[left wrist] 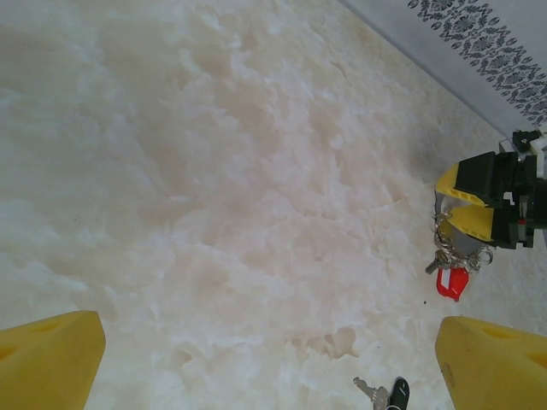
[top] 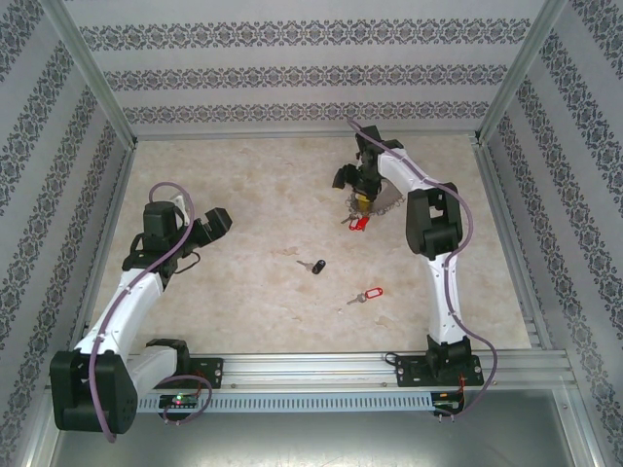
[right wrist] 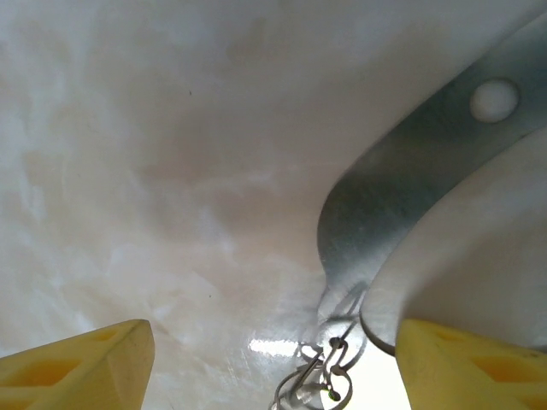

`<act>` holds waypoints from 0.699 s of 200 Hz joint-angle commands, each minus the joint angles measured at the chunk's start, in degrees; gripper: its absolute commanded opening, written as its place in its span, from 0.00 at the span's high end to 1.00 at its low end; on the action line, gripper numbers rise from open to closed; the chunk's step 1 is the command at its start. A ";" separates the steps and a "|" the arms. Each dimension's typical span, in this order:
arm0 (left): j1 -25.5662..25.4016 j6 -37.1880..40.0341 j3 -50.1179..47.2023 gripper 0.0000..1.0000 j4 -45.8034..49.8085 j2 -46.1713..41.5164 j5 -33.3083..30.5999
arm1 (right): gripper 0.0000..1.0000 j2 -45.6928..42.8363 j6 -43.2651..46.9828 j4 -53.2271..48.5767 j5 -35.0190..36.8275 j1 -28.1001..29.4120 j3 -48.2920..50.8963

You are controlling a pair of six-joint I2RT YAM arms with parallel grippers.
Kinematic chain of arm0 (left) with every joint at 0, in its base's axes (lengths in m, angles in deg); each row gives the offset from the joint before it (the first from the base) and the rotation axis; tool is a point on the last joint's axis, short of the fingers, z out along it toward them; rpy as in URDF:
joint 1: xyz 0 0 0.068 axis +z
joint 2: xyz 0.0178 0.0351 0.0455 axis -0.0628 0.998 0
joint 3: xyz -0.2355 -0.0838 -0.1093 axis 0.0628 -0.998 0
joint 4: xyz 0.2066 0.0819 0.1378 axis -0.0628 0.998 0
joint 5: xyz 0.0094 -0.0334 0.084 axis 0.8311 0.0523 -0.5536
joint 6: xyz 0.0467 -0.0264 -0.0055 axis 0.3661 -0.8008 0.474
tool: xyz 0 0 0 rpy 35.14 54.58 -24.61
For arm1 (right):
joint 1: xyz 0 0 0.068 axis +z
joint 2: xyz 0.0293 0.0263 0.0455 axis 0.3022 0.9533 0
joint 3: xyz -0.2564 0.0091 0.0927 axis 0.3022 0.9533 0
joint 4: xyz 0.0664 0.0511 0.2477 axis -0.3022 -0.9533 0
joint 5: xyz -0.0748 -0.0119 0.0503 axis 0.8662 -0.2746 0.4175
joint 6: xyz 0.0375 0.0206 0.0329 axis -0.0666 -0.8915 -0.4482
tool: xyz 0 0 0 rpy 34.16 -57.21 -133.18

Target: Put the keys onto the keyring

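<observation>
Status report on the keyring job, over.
Left pincer open over the table. Right pincer open, over the keyring. Two red-tagged keys at the ring; black-headed key and third red-tagged key loose mid-table. Nothing in the way.

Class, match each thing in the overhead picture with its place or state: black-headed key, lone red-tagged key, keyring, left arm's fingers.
1 black-headed key
2 lone red-tagged key
3 keyring
4 left arm's fingers

A farthest back, right of centre
B wide open, on the left
C middle
D closest to front, right of centre

Pairs: 1-C, 2-D, 3-A, 4-B
</observation>
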 commanded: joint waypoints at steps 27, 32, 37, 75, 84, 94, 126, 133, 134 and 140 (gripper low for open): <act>-0.67 1.17 0.90 0.00 2.62 -1.09 0.02 | 0.28 -0.96 -0.29 -1.99 -1.78 5.42 2.27; -0.67 1.08 0.95 0.00 2.69 -1.12 -0.08 | 0.28 -1.17 -0.44 -1.58 -2.31 6.21 2.76; -0.67 0.90 0.88 0.00 2.78 -1.07 -0.20 | 0.28 -1.28 -0.58 -1.23 -2.67 7.04 3.17; -0.67 0.29 0.81 0.00 4.00 -1.16 -1.78 | 0.28 -0.83 -4.50 2.65 -6.09 13.62 4.80; -0.67 -0.01 0.73 0.00 4.32 -1.30 -2.21 | 0.28 -0.31 -5.70 3.54 -6.48 15.15 4.50; -0.67 -0.40 0.67 0.00 4.86 -1.51 -3.18 | 0.28 0.65 -7.07 3.85 -6.72 16.81 3.38; -0.67 -1.08 0.43 0.00 7.87 -3.67 -7.31 | 0.29 4.17 -11.68 5.94 -7.83 22.17 -0.01; -0.67 -1.35 0.39 0.00 8.71 -4.61 -8.73 | 0.29 4.91 -13.03 6.45 -7.96 23.19 -0.61; -0.67 -1.41 0.38 0.00 8.78 -4.73 -8.97 | 0.29 5.02 -13.25 6.56 -7.97 23.30 -0.70; -0.67 -1.72 0.21 0.00 9.65 -5.60 -10.20 | 0.29 5.44 -14.25 7.41 -8.17 24.31 -0.89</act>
